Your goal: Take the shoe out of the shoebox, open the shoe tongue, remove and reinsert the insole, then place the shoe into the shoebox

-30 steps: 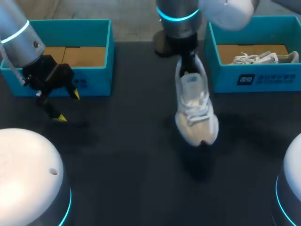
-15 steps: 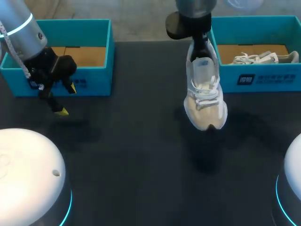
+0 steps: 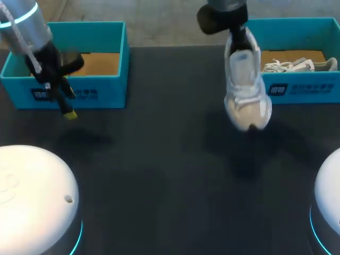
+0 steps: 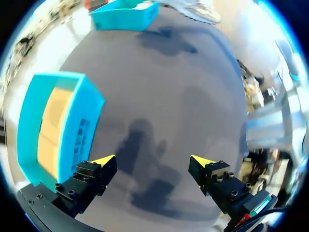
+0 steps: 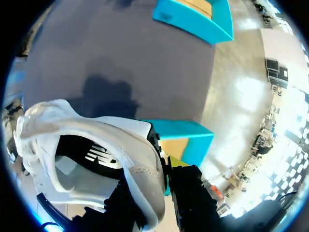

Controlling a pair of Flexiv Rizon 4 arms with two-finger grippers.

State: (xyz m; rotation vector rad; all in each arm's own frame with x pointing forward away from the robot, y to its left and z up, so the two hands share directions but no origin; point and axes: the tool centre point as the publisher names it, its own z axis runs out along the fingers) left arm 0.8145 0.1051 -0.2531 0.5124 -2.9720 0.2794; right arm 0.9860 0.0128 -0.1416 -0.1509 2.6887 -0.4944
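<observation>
A white lace-up shoe (image 3: 245, 90) hangs toe-down above the table, just in front of the right teal shoebox (image 3: 297, 87). My right gripper (image 3: 239, 40) is shut on its heel collar. In the right wrist view the shoe's open mouth (image 5: 96, 145) fills the foreground, the gripper (image 5: 164, 169) pinches its rim, and the teal box wall (image 5: 186, 140) lies just beyond. A second white shoe (image 3: 295, 65) lies inside that box. My left gripper (image 3: 68, 103) hangs open in front of the left shoebox (image 3: 106, 64); in its own wrist view the gripper (image 4: 153, 160) holds nothing over bare table.
The left teal box (image 4: 58, 130) has only a cardboard floor showing and sits beside my left gripper. The dark table (image 3: 159, 159) stretches between the two boxes. Two white rounded arm bases (image 3: 32, 202) stand at the near corners.
My right arm has carried the shoe to the right and back, toward the right shoebox. My left gripper has drawn back toward the front of the left box.
</observation>
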